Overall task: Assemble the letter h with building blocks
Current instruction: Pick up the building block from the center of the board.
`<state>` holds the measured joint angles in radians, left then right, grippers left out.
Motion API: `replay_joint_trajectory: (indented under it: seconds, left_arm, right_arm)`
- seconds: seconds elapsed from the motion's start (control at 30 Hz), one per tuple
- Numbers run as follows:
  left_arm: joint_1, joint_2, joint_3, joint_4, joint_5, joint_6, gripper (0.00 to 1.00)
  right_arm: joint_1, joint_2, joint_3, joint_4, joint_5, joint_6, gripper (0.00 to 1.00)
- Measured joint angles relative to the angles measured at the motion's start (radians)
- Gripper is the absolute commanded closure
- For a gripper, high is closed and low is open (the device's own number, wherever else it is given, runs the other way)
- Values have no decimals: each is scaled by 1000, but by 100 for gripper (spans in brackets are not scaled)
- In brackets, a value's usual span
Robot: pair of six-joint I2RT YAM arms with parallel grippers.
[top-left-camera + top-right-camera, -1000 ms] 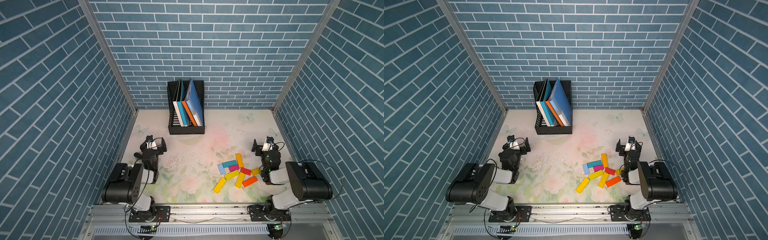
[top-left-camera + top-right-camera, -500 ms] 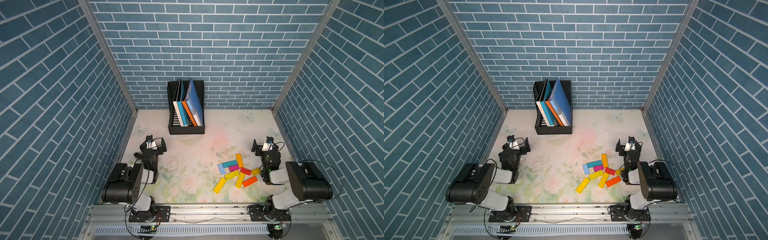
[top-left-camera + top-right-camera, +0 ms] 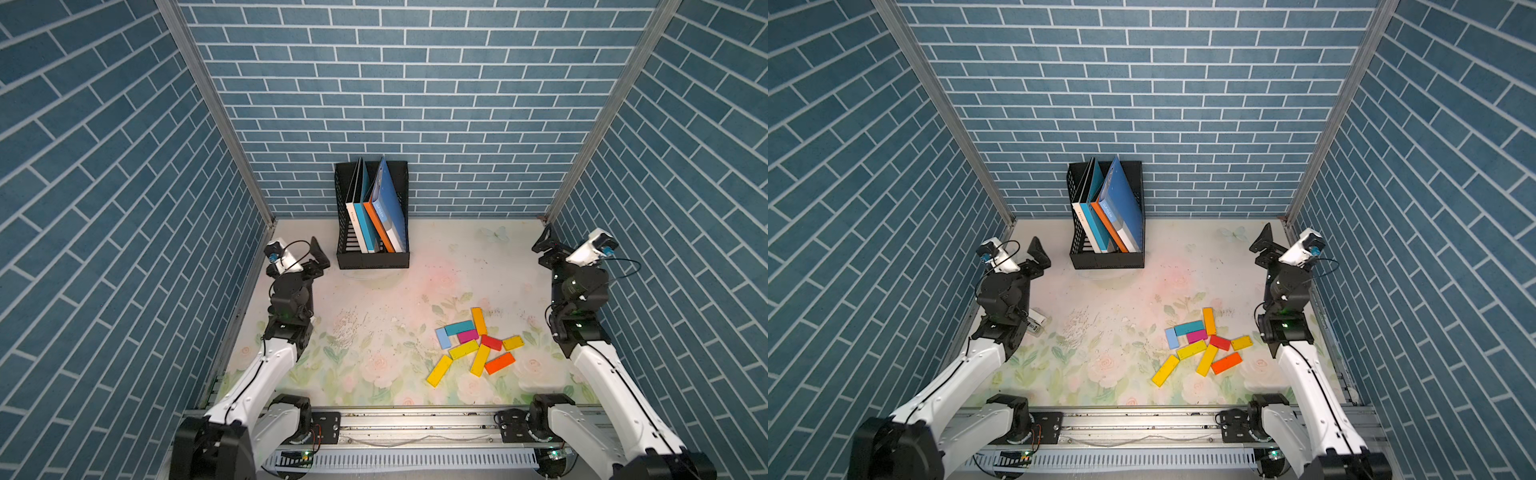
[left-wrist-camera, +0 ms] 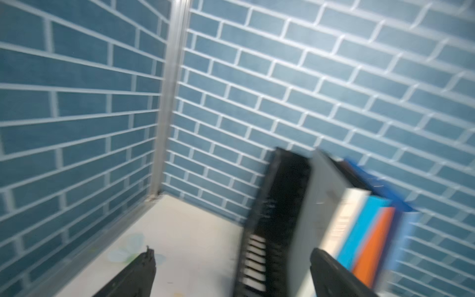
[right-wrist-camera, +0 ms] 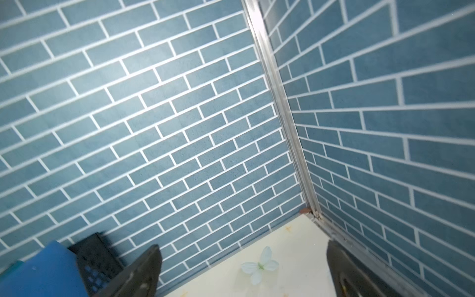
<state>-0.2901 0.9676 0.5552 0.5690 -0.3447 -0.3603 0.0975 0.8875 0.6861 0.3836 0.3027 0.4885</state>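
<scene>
The building blocks (image 3: pixel 476 347) lie in a loose, touching heap (no letter h begun) near the table's (image 3: pixel 374 299) front-right corner, within the right arm's reach. The left gripper (image 4: pixel 232 257) and right gripper (image 5: pixel 243 248) are by the side edges, jaws wide and empty, still rising. Lettering on a book (image 3: pixel 388 199) in the rack (image 3: pixel 372 262) is unreadable.

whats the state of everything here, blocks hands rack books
building blocks, lying flat in a loose cluster, no h yet
left hand, raised, open, empty
right hand, raised, open, empty
file rack, upright
books, leaning inside the file rack
</scene>
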Motion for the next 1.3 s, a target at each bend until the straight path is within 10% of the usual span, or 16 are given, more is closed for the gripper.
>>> replay_joint_trajectory:
  seconds: [0.27, 0.47, 0.9, 1.3]
  left_arm:
    - [-640, 206, 87, -356, -80, -90, 11]
    - [-891, 394, 158, -511, 4, -73, 14]
    - [-1024, 729, 446, -785, 223, -25, 26]
    - [-1024, 914, 584, -932, 204, -98, 76]
  right_arm:
    - [220, 152, 111, -665, 119, 340, 0]
    - [226, -64, -16, -774, 59, 394, 9]
    - [250, 91, 84, -945, 7, 397, 17]
    - [250, 61, 84, -967, 7, 393, 18]
